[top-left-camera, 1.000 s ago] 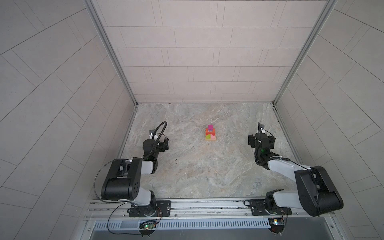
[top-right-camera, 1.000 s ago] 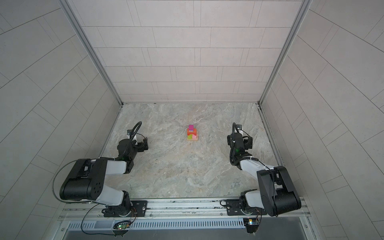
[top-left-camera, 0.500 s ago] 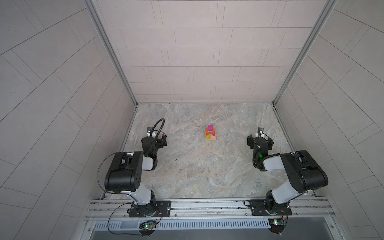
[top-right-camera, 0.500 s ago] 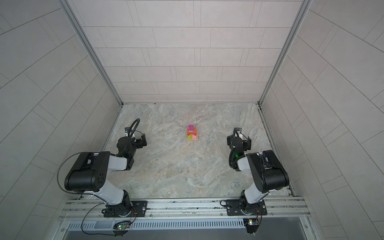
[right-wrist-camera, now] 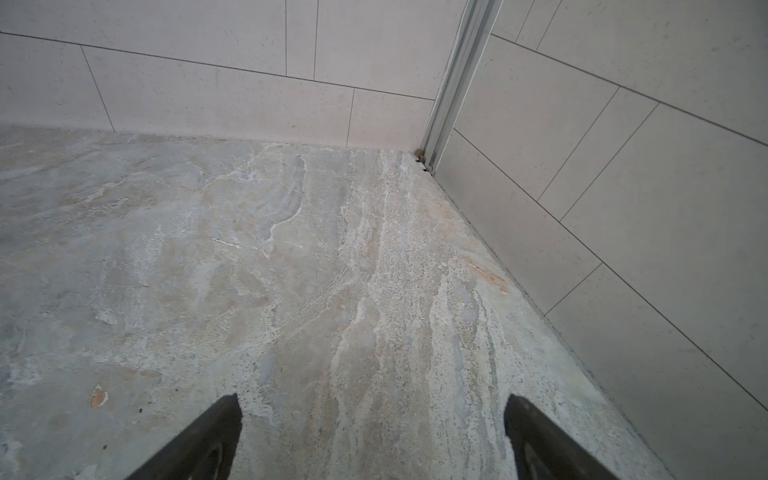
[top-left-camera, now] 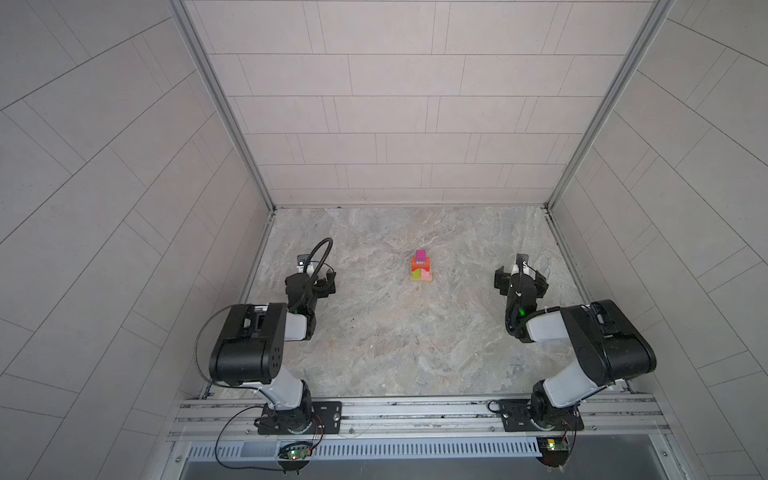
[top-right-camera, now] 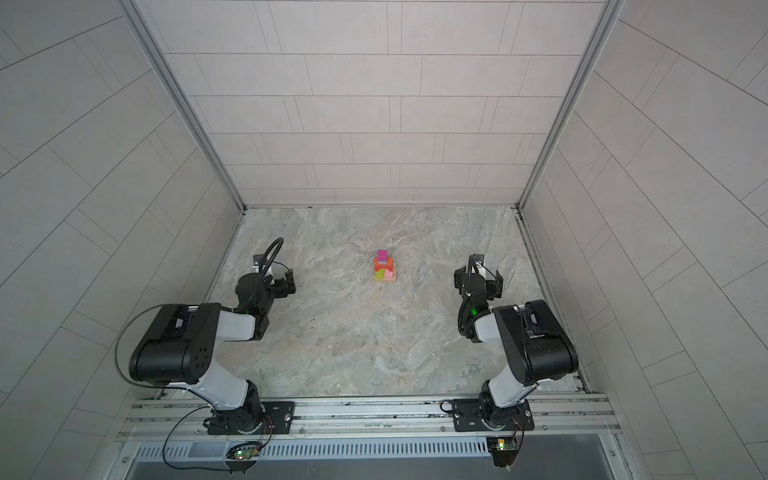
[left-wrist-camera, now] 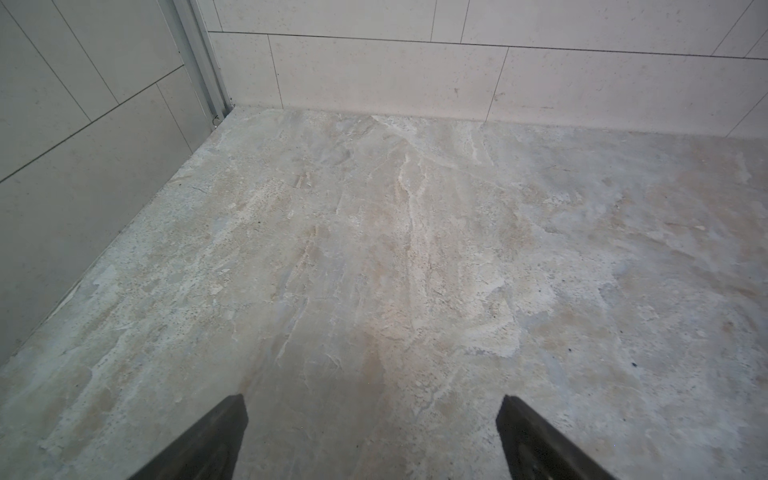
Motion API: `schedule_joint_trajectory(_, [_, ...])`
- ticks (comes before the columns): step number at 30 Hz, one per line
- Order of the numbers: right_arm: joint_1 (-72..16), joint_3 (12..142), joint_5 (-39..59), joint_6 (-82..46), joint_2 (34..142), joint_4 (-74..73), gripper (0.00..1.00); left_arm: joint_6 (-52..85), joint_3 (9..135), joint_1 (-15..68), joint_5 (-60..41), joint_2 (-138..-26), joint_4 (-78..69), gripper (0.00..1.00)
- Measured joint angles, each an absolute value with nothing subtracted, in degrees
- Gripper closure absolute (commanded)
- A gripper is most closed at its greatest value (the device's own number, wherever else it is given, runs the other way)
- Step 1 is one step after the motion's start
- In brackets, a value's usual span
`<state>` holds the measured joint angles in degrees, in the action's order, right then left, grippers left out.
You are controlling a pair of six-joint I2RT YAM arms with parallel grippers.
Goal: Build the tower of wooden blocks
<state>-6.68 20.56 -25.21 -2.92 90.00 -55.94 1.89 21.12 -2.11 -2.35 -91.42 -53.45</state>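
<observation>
The tower (top-left-camera: 421, 268) (top-right-camera: 384, 267) stands alone mid-floor toward the back in both top views. Its wood blocks are stacked in steps: a tan base, green (top-left-camera: 415, 274) and pink (top-left-camera: 426, 274) side by side, orange and red above, and a magenta cube (top-left-camera: 420, 254) on top. My left gripper (top-left-camera: 316, 272) (top-right-camera: 276, 274) hovers open far to its left. My right gripper (top-left-camera: 520, 274) (top-right-camera: 478, 272) is open far to its right. In the wrist views the left gripper (left-wrist-camera: 370, 401) and right gripper (right-wrist-camera: 371, 401) show only bare floor between their fingertips.
Tiled walls close the marbled floor (top-left-camera: 395, 332) on three sides. The left wall's corner post (left-wrist-camera: 199, 62) lies ahead of the left gripper, the right corner post (right-wrist-camera: 453, 83) ahead of the right gripper. A metal rail (top-left-camera: 415, 411) carrying both arm bases runs along the front.
Both arms have shifted a little, the right elbow the most. The grippers stayed open near the same spots. The tower has not moved.
</observation>
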Motion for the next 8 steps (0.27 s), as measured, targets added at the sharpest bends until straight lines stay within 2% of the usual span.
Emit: schedule_joint_trajectory(8, [-6.7, 20.5, -24.9, -2.8, 90.0, -56.0, 0.01, 1.8, 21.1, -2.1, -2.5, -91.4, -53.2, 0.0])
